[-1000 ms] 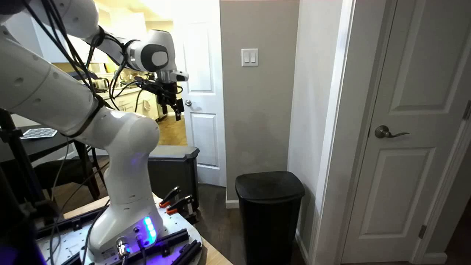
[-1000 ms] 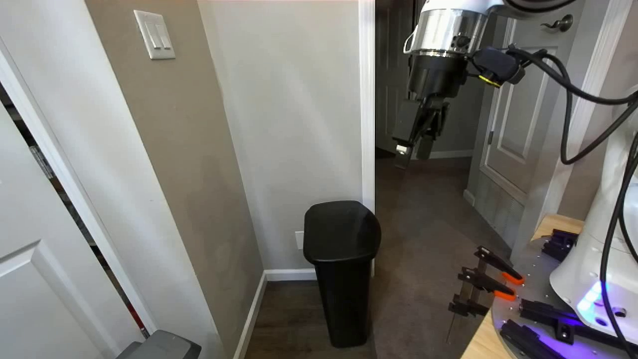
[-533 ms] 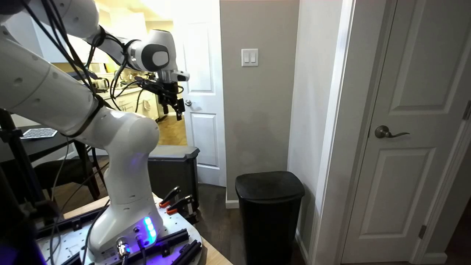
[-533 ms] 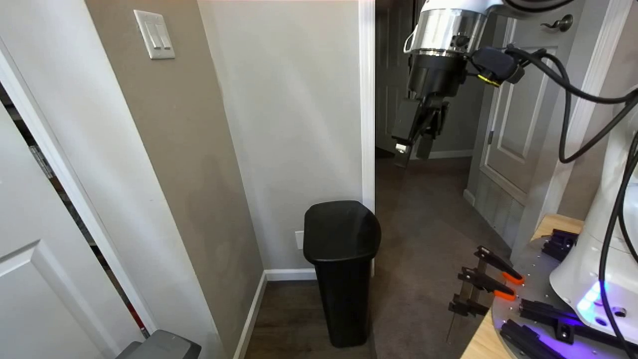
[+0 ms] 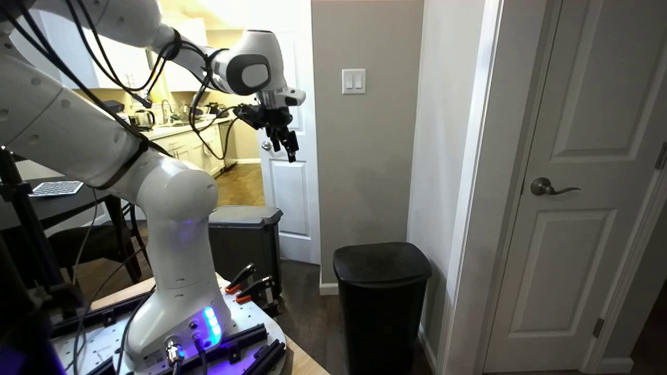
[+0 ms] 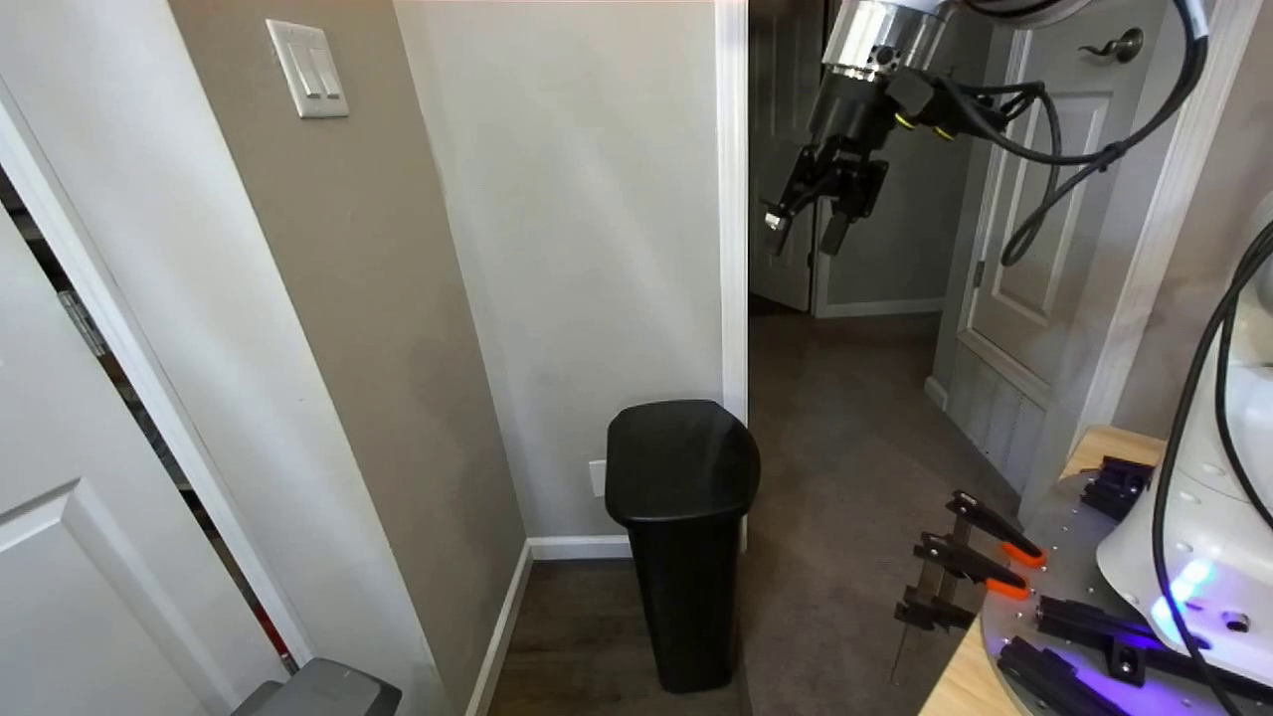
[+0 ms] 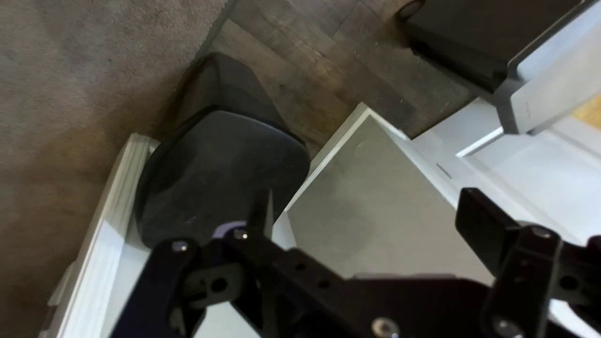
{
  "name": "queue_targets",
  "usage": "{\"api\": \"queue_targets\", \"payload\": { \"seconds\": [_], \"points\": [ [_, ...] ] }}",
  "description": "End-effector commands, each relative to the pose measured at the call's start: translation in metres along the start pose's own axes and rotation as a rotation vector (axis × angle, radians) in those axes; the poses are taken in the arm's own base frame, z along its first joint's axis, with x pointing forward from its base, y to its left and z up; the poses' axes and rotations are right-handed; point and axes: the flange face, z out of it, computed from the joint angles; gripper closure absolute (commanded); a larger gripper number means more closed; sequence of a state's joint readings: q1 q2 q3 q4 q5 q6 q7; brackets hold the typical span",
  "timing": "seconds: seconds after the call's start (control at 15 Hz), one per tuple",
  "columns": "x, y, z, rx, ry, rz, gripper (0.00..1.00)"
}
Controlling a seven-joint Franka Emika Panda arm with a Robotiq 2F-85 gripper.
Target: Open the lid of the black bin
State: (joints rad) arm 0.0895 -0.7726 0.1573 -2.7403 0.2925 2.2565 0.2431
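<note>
Plain walls (image 6: 587, 249) met in a corner, and near it stood the black bin (image 6: 688, 607), on the floor (image 6: 567, 636) beyond the table (image 6: 970, 688) edge that carried the orange-tipped clamps (image 6: 963, 559). Its lid (image 7: 225, 173) lay closed, so I judged myself at the approach, with the lifting not yet begun. My fingers (image 7: 483, 226) were spread apart and held nothing; both exterior views put them higher than the lid and well away from it. Next, I reckoned, I had to reach outward and down, get under the overhanging rim (image 6: 686, 519) and raise it; which side was hinged I could not tell. From the wrist view I had nearly all of the lid's top and the wide gap between my fingers, but no table. The kitchen counter (image 5: 167, 131) showed only in an exterior view.
</note>
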Motion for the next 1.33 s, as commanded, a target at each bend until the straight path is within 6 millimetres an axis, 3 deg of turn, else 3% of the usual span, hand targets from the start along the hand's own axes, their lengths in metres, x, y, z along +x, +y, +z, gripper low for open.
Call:
{"api": "queue_targets", "payload": {
  "seconds": [0.0, 0.33, 0.6, 0.93, 1.0, 1.27],
  "points": [
    [0.053, 0.047, 0.007, 0.000, 0.032, 0.133, 0.00],
    [0.114, 0.104, 0.019, 0.042, 0.066, 0.309, 0.00],
    [0.141, 0.123, 0.031, 0.066, 0.058, 0.384, 0.00],
    [0.159, 0.141, 0.044, 0.079, 0.038, 0.452, 0.00],
    [0.151, 0.134, 0.038, 0.063, 0.035, 0.434, 0.00],
    [0.152, 0.134, 0.040, 0.061, 0.030, 0.435, 0.00]
  ]
}}
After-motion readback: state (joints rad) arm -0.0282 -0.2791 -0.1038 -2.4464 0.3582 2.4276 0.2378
